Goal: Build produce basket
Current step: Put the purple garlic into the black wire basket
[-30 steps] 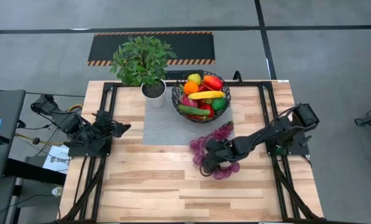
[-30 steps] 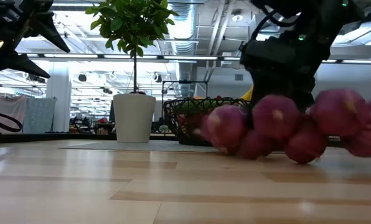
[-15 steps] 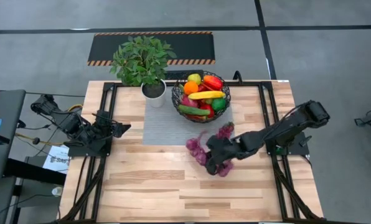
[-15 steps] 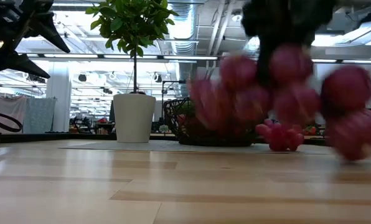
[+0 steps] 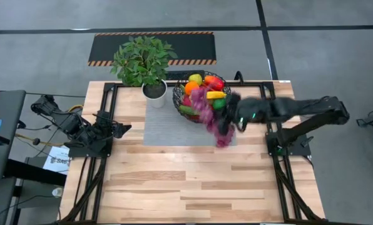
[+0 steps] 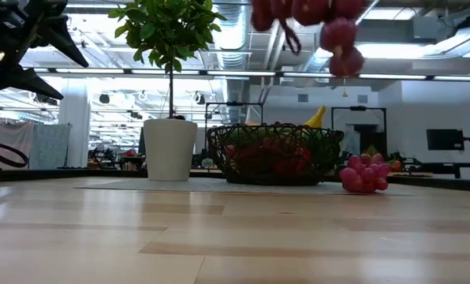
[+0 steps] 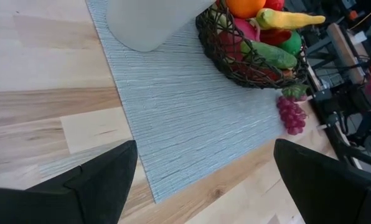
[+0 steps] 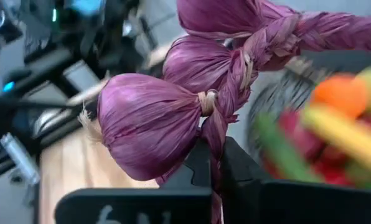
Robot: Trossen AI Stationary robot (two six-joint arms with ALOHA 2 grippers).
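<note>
The right gripper (image 8: 213,163), clamped on a purple string (image 5: 213,119) of bulbs, holds it aloft beside the produce-filled basket (image 5: 178,95) on the grey mat (image 5: 168,128), while the left gripper (image 5: 122,129) waits open.

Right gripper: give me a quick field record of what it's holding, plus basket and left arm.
right gripper: shut on purple string
purple string: braided purple bulbs, lifted off the table, hanging by the basket's near edge
basket: on grey mat, holds banana, orange, cucumber, peppers
grape bunch: on mat beside basket
left gripper: idle at table's left, open
</note>
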